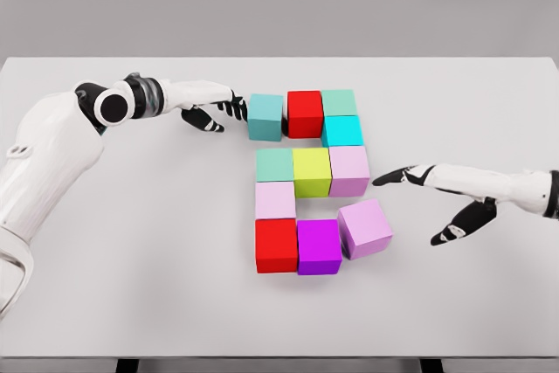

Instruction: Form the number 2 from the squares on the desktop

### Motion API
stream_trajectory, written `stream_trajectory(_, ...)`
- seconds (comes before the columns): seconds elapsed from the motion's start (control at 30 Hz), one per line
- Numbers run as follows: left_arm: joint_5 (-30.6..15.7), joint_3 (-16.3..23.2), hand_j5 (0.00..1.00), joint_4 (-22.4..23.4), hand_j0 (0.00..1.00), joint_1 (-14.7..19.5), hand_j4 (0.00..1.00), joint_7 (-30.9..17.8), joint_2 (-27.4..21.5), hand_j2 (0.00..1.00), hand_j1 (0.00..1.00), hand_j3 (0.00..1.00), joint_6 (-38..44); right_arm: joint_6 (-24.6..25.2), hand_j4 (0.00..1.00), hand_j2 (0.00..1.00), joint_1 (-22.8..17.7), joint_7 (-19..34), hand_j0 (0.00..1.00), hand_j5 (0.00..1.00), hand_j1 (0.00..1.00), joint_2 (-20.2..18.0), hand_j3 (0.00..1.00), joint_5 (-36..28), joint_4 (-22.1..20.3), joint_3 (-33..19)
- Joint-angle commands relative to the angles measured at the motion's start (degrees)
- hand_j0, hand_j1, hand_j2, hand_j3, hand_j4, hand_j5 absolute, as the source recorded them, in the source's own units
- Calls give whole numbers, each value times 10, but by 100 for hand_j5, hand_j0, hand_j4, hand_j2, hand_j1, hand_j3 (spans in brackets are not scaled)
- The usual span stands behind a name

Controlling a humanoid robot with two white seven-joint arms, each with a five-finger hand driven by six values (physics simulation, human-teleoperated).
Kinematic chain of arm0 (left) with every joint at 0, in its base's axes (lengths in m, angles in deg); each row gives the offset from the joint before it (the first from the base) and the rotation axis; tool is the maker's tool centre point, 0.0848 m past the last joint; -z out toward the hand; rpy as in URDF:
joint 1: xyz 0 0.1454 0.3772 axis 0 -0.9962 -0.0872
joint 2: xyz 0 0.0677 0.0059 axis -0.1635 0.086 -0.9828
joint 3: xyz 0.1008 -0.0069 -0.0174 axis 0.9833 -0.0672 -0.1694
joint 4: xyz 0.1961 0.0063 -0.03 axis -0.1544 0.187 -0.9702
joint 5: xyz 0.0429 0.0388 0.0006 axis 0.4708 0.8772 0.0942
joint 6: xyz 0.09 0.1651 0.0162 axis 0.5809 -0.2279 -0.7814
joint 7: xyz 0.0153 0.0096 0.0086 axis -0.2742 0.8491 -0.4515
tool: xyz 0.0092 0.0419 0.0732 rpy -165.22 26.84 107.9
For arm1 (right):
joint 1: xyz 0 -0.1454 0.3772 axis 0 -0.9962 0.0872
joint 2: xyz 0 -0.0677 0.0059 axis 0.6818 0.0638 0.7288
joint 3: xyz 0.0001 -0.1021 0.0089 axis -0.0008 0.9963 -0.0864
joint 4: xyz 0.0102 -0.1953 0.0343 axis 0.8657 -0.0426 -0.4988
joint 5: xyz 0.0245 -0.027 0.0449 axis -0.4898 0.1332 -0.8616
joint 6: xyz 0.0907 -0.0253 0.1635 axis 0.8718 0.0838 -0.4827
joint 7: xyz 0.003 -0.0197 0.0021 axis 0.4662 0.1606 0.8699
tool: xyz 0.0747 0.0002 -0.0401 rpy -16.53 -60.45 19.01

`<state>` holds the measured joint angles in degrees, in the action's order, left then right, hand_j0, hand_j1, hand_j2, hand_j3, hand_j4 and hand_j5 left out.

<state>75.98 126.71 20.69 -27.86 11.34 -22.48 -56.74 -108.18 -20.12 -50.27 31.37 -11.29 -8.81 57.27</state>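
The left hand [212,109] reaches in from the left, its dark fingertips [234,107] touching the left face of the teal cube [265,116]; the fingers are stretched out and grasp nothing. That teal cube begins the top row on the table [105,286], with a slight gap before the red cube [305,113] and a green cube [339,102] next to that. Below the green one sits a cyan cube [342,131], and under it a lilac cube [349,170]. The middle row runs from a second green cube [274,165] through a yellow-green cube [311,171] to that lilac one. Below the second green cube lies a pale pink cube [275,200], then a lower red cube [276,245] at the bottom left. A purple cube [319,246] stands beside it, and a tilted lilac cube [364,228] ends the bottom row, turned out of line, its corner close to the purple one.

The right hand [437,194] hovers to the right of the blocks, fingers spread and empty, its forefinger [389,177] pointing toward the lilac cube of the middle row without touching it.
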Motion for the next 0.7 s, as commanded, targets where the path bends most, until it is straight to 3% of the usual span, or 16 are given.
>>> stream_trajectory(0.0,-3,-1,63,2,63,0,63,0,0,63,63,63,1,1,100,100,0,0,100,100,100,7,100,-15,1,16)
stream_trajectory(0.67,-7,-1,63,11,63,-5,63,0,23,63,63,63,7,1,100,100,2,0,100,100,100,28,100,-14,3,23)
